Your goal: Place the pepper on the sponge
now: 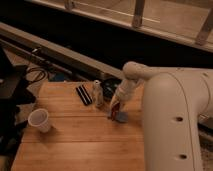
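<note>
The light-blue sponge (122, 117) lies on the wooden table (75, 145), right of centre beside the robot's white body. My gripper (116, 108) reaches down from the white arm and ends just above the sponge's left edge. A small dark red shape, the pepper (114, 112), shows at the gripper's tip against the sponge. Whether the gripper still holds it cannot be told, and the arm hides part of it.
A white bottle (98, 93) stands just left of the gripper, with black bars (83, 95) further left. A round black dish (109, 85) sits behind the bottle. A white paper cup (39, 120) stands near the left edge. The robot's white body (175, 125) fills the right.
</note>
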`<state>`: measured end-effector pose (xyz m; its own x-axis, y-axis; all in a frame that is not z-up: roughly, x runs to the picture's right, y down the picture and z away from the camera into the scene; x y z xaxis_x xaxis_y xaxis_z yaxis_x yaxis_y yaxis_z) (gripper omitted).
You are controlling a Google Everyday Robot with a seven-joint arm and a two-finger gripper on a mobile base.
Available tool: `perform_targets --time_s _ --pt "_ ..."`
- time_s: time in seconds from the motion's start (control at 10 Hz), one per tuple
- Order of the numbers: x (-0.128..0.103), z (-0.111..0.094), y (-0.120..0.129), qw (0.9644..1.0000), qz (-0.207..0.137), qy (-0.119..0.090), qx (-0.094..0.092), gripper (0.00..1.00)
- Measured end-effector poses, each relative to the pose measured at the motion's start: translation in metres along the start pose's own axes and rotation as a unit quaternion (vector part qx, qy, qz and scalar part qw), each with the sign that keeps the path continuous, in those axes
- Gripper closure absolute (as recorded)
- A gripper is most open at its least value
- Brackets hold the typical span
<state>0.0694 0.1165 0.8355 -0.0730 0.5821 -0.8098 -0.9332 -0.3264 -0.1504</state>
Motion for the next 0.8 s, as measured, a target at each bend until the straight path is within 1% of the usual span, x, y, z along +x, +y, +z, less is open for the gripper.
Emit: perform_targets --time_s 0.1,0.2,0.5,0.7,0.8 --pt "-0.002 0.003 -0.002 1.0000 0.002 -0.001 -0.001 0.24" --pt "-0.004 0.005 -0.006 1.0000 0.005 -0.003 0.004 0.20" --pt "-0.010 0.008 -0.015 0.9998 0.013 -0.011 0.014 0.20" --pt "-0.010 0.002 -0.020 0.9995 0.017 -0.018 0.019 0.20" --pt "-0.009 -0.001 -0.020 0.9993 0.016 -0.025 0.022 0.20"
